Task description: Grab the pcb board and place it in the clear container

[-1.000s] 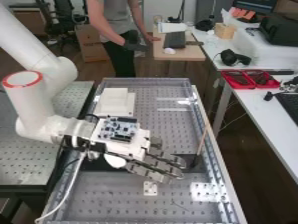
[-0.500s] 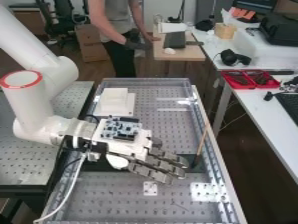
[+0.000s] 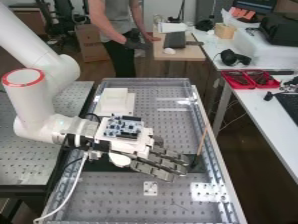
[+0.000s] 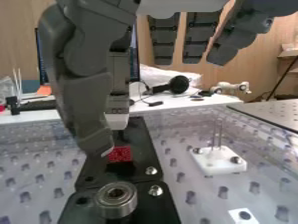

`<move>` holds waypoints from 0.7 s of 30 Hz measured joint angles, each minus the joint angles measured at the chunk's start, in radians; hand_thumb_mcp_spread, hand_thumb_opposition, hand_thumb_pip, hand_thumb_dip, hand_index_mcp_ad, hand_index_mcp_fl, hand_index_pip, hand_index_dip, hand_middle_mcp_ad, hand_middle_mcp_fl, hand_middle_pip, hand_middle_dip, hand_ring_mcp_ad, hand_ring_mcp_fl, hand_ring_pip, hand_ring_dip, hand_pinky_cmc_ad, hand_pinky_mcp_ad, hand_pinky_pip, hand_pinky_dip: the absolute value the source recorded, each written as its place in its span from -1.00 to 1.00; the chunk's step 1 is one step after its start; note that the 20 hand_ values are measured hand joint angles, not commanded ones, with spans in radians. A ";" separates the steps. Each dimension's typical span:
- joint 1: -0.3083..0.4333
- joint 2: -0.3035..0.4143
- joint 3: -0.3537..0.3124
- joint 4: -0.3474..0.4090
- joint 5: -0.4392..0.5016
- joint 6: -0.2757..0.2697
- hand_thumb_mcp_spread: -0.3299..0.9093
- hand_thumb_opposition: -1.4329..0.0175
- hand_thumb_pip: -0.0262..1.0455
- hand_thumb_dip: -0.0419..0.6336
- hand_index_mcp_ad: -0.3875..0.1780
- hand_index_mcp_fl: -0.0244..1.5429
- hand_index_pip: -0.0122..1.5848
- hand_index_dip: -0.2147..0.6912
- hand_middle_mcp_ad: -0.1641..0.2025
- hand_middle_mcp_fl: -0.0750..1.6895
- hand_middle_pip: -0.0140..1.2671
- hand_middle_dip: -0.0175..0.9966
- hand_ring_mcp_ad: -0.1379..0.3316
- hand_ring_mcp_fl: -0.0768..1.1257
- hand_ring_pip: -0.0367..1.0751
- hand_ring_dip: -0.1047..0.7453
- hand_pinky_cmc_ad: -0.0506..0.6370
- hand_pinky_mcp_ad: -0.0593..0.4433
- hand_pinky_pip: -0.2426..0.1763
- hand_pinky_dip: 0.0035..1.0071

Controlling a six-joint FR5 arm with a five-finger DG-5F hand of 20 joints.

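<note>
The hand [image 3: 159, 162] is low over the middle of the perforated bench, its fingers extended side by side across the black base plate. A blue-and-white circuit board [image 3: 123, 126] is mounted on the hand's back. In the wrist view the hand [image 4: 83, 100] has its thumb pointing down and several fingers straight. Close to the thumb tip, a small red piece [image 4: 120, 154] lies on the black plate [image 4: 149, 150]; whether they touch, I cannot tell. I cannot identify a separate clear container with certainty.
Around the bench runs a clear-walled rim [image 3: 143, 81]. A white block [image 3: 114, 102] stands near the far left, and a thin brown rod [image 3: 202, 142] rises at the right. A metal bearing [image 4: 116, 199] and a white pinned bracket [image 4: 219, 160] are near the plate.
The hand has turned slightly, and its fingers now look straighter and closer together. Their tips are in about the same place; the arm has hardly moved.
</note>
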 joint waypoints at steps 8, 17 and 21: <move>0.000 -0.007 0.001 0.001 -0.003 -0.001 0.55 -0.17 -0.21 -0.14 -0.36 -0.54 0.43 -0.33 0.33 -0.91 -0.76 -0.64 0.07 -0.83 -0.78 -0.56 0.05 -0.23 -0.14 -0.62; -0.003 -0.020 0.004 0.007 -0.001 0.000 0.54 -0.17 -0.21 -0.14 -0.36 -0.53 0.46 -0.33 0.33 -0.91 -0.76 -0.62 0.09 -0.83 -0.78 -0.56 0.05 -0.27 -0.14 -0.62; -0.004 -0.023 0.006 0.009 0.001 0.003 0.55 -0.19 -0.19 -0.14 -0.36 -0.53 0.54 -0.33 0.33 -0.91 -0.76 -0.62 0.09 -0.83 -0.78 -0.56 0.05 -0.28 -0.14 -0.62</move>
